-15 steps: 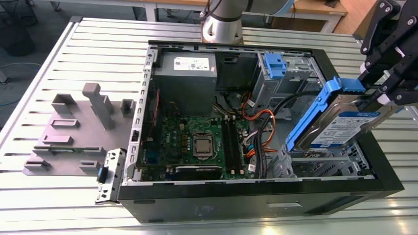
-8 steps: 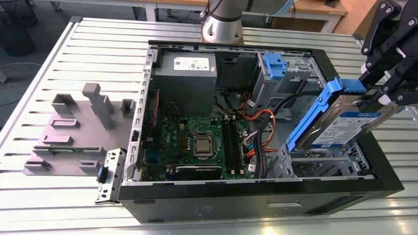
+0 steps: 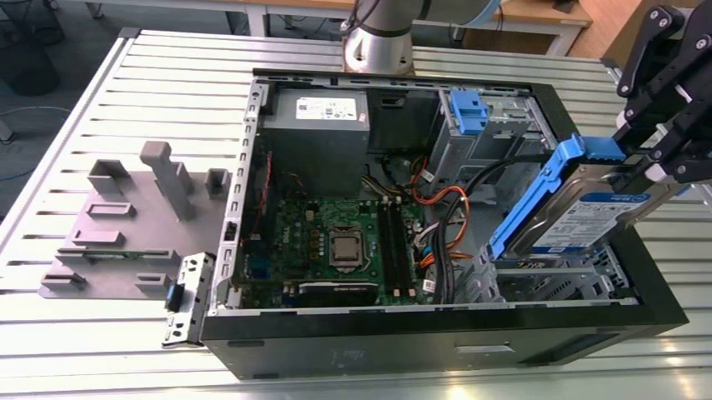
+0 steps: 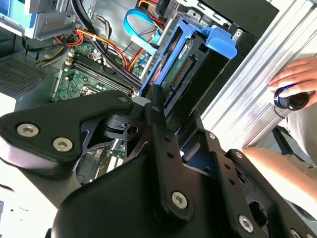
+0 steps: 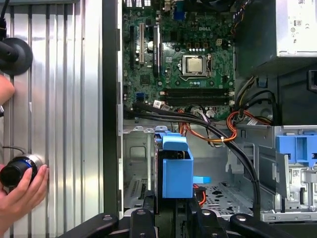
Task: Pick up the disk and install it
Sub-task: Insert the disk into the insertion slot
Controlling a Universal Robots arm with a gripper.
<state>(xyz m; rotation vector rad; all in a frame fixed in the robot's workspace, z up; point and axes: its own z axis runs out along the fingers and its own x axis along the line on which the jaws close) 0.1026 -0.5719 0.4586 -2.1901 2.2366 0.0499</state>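
The computer case (image 3: 423,343) lies open on the slatted metal bench (image 3: 145,83). The gripper (image 3: 654,167) hangs over the case's corner on the exterior view's right. Its fingers (image 4: 157,115) are clamped on the upper end of the disk (image 3: 581,214). The disk is in the air and tilted. Its lower end is just over the silver drive cage (image 3: 551,279) in that corner of the case, and I cannot tell whether the two touch. Its blue bracket runs along the edge facing the middle of the case. The green motherboard (image 3: 333,242) lies flat on the case floor, and a grey metal box (image 3: 317,125) sits in the case's far corner. Outside the case, a grey fixture block (image 3: 122,233) rests on the bench. A person's hand (image 5: 20,186) on the bench outside the case grips a small dark round object.
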